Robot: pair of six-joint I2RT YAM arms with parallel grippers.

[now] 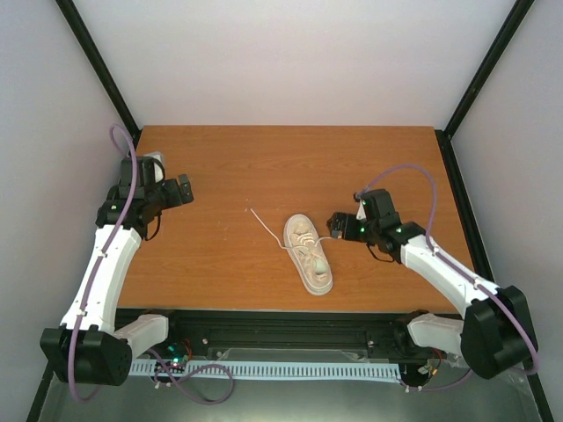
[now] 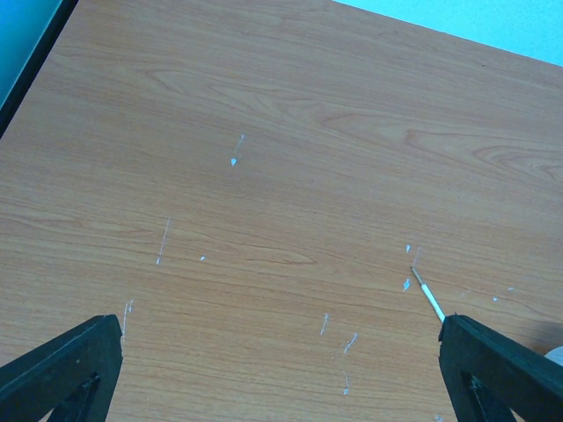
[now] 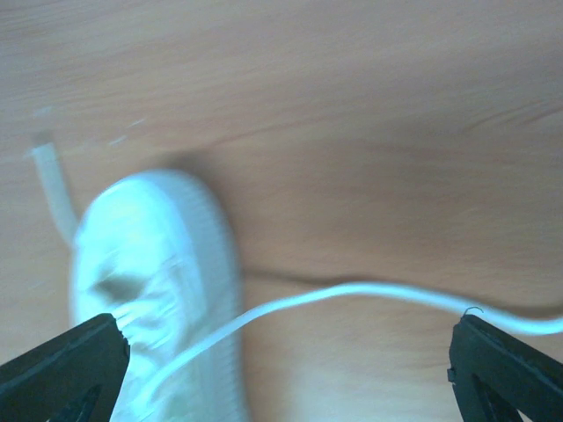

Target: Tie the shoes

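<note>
The shoe (image 1: 309,256) lies on the table (image 1: 220,167) with its long axis running from far-left to near-right. Its rounded toe appears to point toward the far edge and its opening away from it, though the small view leaves this uncertain. The right hand (image 1: 339,225) sits just beside the shoe's far-right flank and is much the nearer of the two. Its fingers stand wide apart, and the right lace (image 3: 352,290) runs loose across the gap between them, not pinched. The left hand (image 1: 181,189) is well apart from the shoe, off to its far left, also spread wide and holding nothing. The left lace (image 1: 264,224) trails out from the shoe toward that hand, and its tip shows near one finger in the left wrist view. Each arm likely takes the lace on its own side of the shoe.
</note>
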